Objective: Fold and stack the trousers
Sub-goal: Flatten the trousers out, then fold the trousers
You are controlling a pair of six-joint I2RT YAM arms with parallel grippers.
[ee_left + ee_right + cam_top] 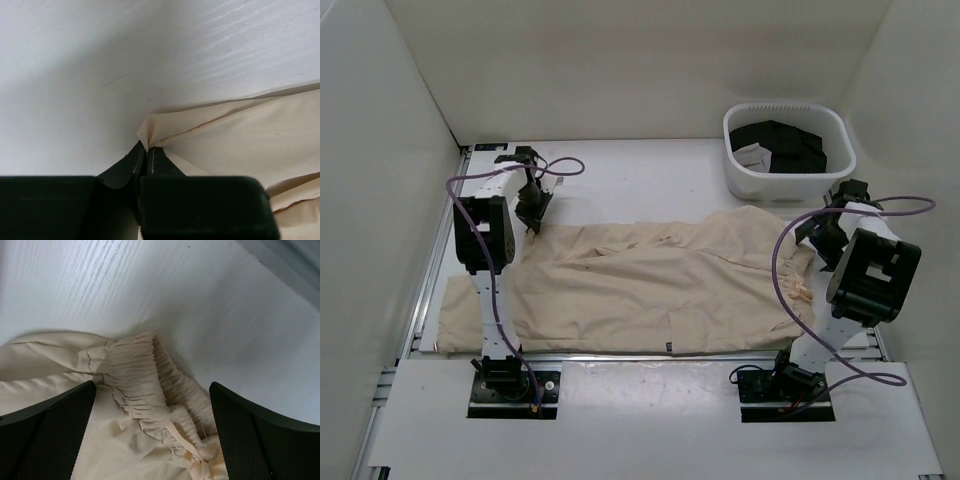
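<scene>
The trousers [650,285] are beige and lie spread flat across the middle of the white table [650,175], with the legs running toward the left side and the waistband [800,262] at the right. The cloth carries shallow wrinkles along its far edge. The left gripper [533,215] is positioned at the far left corner of the garment. In the left wrist view, the left gripper [146,155] has its jaws pressed together on a leg corner [147,131] of the trousers [250,135], and the pinched cloth rises in a small peak at the fingertips [131,162] with folds fanning out to the right. The right gripper [825,245] hangs over the right end of the garment, near the far corner of the waistband. In the right wrist view, the right gripper [152,385] has its jaws spread wide, one finger on each side of the gathered elastic waistband [135,370], and it holds nothing; whether the fingertips [70,410] touch the cloth cannot be determined. A white basket [745,175] stands on the table at the far right, just beyond the waistband and apart from it. It contains dark garments [785,145] with a light grey piece of cloth beside them.
</scene>
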